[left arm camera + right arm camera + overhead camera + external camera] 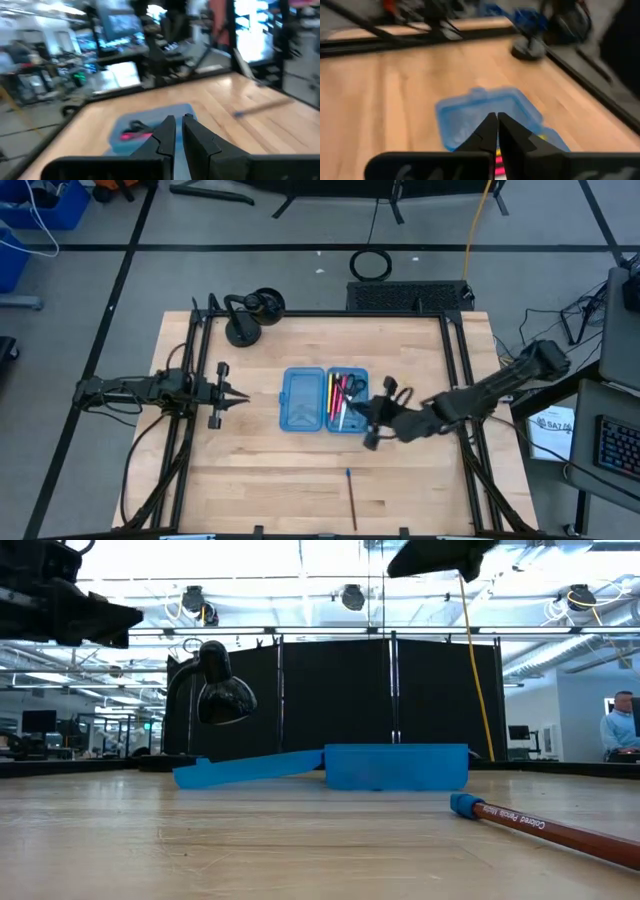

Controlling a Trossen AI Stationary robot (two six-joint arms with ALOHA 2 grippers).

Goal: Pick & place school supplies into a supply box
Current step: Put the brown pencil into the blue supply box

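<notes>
Surface: wooden table (300, 470) inside a black frame, a black desk lamp (252, 313) at its far edge, an open workshop with monitors beyond.
Supply box: blue case (325, 400) lies open flat mid-table; its left half looks empty, its right half holds pink markers, a yellow pencil and scissors (352, 388).
Right gripper: right gripper (372, 420) hangs over the box's right edge, fingers pressed together with nothing visible between them.
Left gripper: left gripper (238, 396) waits well left of the box, fingers nearly together, empty.
Item left out: one pencil with a blue cap (352, 498) lies alone near the front edge, well apart from the box.
Likely step: going for that pencil.
Doing it well: spread the fingers before descending, straddle the shaft across its width near the middle so it stays level, and press low against the wood since it is slim and may roll.
Placing: line it up with the pens already inside, then let go low.
</notes>
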